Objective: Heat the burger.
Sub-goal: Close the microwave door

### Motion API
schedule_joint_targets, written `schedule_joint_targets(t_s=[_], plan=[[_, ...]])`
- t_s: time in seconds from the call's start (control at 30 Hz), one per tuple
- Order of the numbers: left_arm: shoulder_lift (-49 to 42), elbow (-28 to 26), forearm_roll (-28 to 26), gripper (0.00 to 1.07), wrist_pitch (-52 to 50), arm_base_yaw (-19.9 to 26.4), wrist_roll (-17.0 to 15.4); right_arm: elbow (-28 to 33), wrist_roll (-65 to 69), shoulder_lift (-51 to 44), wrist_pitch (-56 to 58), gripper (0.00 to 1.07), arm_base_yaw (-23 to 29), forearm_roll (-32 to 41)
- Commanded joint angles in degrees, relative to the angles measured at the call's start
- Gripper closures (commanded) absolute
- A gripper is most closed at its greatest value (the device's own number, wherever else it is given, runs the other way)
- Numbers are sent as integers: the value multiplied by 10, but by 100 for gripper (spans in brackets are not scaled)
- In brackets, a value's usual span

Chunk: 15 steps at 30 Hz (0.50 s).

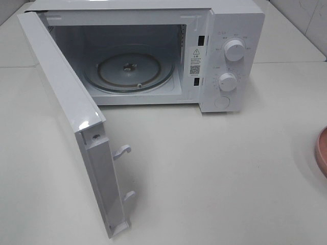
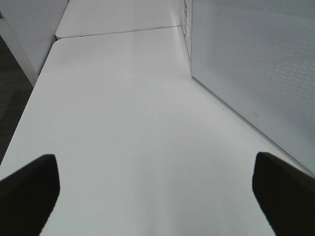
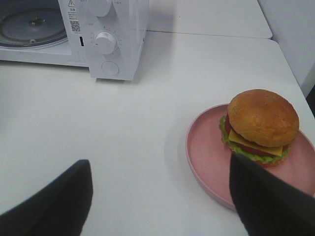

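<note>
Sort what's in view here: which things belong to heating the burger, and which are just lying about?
Belongs to the job:
- burger, sitting on the pink plate
- microwave, door swung open, glass turntable bare
- right gripper, open, near the plate
- left gripper, open over bare table

Just lying about:
- nothing else in view
</note>
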Motion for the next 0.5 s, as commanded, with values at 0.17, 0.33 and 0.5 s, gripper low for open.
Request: schedule_joint_targets(t_s=[0.17, 0.33, 0.5], plan=[[-11, 1, -3, 6, -2, 1, 0, -1, 2, -15, -2, 31, -3, 1], [-11, 1, -3, 6, -2, 1, 0, -1, 2, -15, -2, 31, -3, 1], [-11, 1, -3, 6, -2, 1, 0, -1, 2, -15, -3, 31, -3, 1]])
